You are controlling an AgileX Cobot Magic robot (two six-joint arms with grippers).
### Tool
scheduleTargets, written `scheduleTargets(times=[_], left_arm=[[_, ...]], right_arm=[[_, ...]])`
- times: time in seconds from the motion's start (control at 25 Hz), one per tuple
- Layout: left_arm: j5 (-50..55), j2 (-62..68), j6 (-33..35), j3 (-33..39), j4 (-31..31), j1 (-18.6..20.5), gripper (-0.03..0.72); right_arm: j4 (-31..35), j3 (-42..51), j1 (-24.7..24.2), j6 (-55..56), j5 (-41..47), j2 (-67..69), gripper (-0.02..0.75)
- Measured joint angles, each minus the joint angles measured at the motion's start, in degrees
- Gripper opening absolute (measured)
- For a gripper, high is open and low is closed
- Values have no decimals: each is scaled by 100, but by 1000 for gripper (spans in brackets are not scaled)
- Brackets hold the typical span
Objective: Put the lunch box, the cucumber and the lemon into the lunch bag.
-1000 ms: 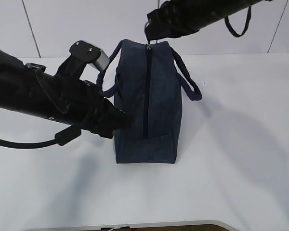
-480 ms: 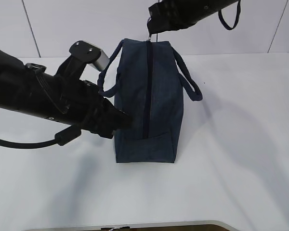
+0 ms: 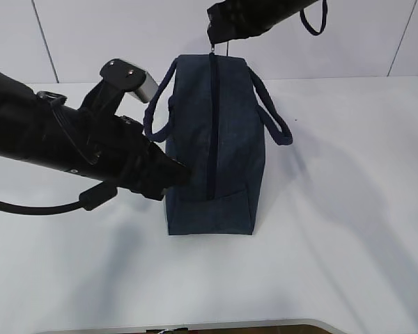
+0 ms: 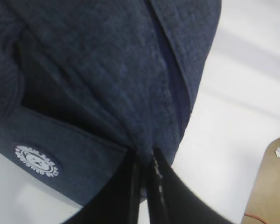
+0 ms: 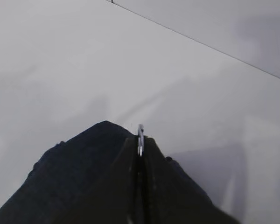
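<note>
The dark navy lunch bag [image 3: 230, 139] stands on the white table [image 3: 348, 209] with its zipper [image 3: 211, 118] running closed along the top. My left gripper [image 3: 181, 174] is shut on a pinch of the bag's fabric at its near lower left side; in the left wrist view its fingertips [image 4: 143, 161] squeeze the cloth of the lunch bag [image 4: 107, 70] beside the white round logo [image 4: 36, 161]. Above the bag's far end my right gripper [image 3: 214, 43] is shut on the silver ring pull [image 5: 140, 135]. The lunch box, the cucumber and the lemon are out of view.
Two loop handles hang off the bag, one on the left [image 3: 157, 115] and one on the right [image 3: 273, 115]. The table's front edge [image 3: 195, 325] runs along the bottom of the exterior view. A white panelled wall [image 3: 90, 35] stands behind.
My right gripper has moved towards the wall with the ring pull, staying at about the same height. The left arm has stayed where it was.
</note>
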Motion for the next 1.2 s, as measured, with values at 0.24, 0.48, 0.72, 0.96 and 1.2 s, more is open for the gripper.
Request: scheduleTargets(times=[0.24,0.48,0.72,0.96,1.2], left_arm=[[0,0,0,0,10,0,-15],[-15,0,0,0,10,0,-15],[-25,0,0,0,10,0,-15],[-79,0,0,0,24,0,-15],[-459,0,0,0,103,0,-15]], right_arm=[[-247,-610,-11,207,76,453,5],[-271,-928,-138,301,99,780,5],[-271,-1024,-271,310,170,975,5],[-673,-1038,-303,310,535,999,5],[-1062,-1051,-334,310,1080,940,5]])
